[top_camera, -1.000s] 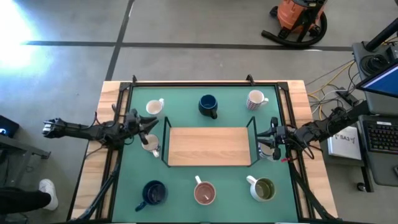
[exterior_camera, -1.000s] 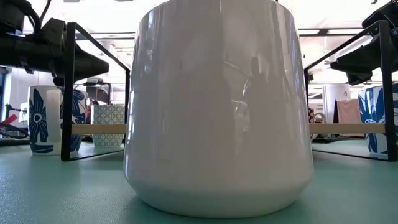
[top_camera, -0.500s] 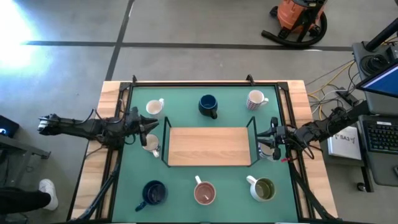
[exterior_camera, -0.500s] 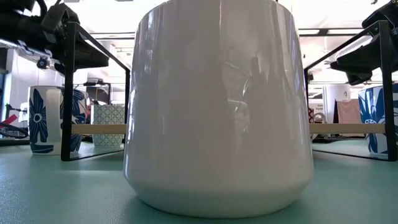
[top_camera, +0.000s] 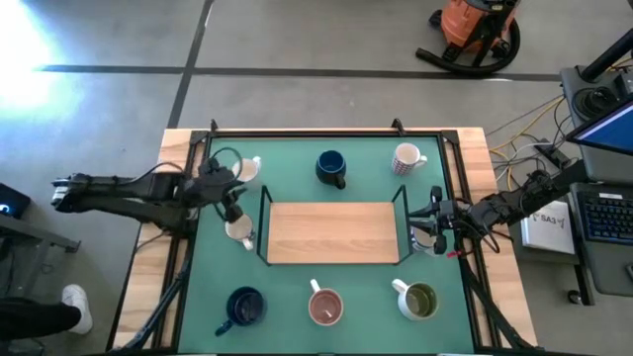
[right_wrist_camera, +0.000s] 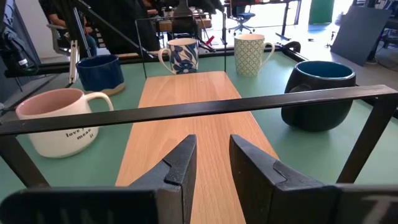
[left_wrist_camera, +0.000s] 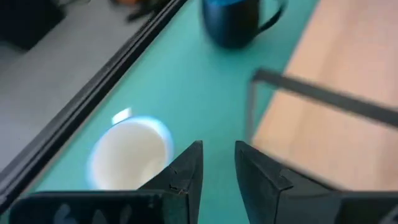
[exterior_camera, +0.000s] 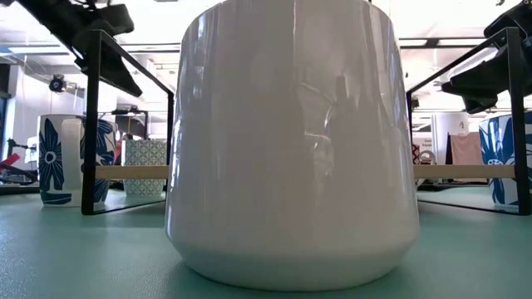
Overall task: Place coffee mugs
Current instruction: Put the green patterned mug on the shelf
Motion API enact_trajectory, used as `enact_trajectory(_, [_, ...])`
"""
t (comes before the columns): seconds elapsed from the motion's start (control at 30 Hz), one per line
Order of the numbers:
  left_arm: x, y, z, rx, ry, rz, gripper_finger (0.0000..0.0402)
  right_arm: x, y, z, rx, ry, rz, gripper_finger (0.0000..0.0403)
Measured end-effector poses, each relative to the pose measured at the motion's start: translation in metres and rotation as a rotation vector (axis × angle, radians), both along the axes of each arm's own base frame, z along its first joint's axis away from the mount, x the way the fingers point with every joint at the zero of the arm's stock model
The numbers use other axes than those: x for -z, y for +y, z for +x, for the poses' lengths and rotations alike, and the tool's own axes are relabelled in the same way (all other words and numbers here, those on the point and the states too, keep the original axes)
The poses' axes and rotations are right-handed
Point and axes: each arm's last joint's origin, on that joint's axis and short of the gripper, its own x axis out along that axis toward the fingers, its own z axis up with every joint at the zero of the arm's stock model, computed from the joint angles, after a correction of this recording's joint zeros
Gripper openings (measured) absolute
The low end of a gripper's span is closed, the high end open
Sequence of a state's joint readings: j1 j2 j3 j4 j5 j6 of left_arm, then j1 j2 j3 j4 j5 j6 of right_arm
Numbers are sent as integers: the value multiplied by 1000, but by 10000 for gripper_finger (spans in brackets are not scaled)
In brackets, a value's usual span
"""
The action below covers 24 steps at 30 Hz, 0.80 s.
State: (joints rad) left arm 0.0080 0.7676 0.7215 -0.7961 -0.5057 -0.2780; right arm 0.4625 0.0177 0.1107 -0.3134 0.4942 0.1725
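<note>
"What's changed?"

"The left gripper has turned in place near the cream mug, which now stands just beside it, uncovered. Its fingers are slightly apart, holding nothing."

"And the mug?"

"Small, pale, upright, with its mouth facing up. I can't tell where the handle points. The right gripper waits, empty and slightly parted."

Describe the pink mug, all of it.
The pink mug is a squat, glossy ceramic cup, pale pink inside, with a white looped handle and dark lettering on its side. It stands upright and empty on the green mat, at the table's near edge between a navy mug and a green-lined mug, just outside the wooden board's black frame. Nothing touches it.
</note>
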Motion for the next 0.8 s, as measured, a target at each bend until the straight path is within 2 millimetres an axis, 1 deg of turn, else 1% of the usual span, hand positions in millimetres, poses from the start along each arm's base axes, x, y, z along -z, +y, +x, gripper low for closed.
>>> enact_trajectory(0.13, [-7, 15, 8, -28, 148, -59, 76, 0, 0, 0, 0, 0, 0, 86])
enact_trajectory(0.3, [-1, 39, 18, 5, 269, -126, 76, 0, 0, 0, 0, 0, 0, 86])
enact_trajectory(0.47, [9, 60, 23, 26, 307, -210, 76, 0, 0, 0, 0, 0, 0, 86])
enact_trajectory(0.57, [13, 69, 29, 25, 305, -213, 80, 0, 0, 0, 0, 0, 0, 86])
enact_trajectory(0.8, [26, 79, 38, 6, 362, -231, 115, 0, 0, 0, 0, 0, 0, 86])
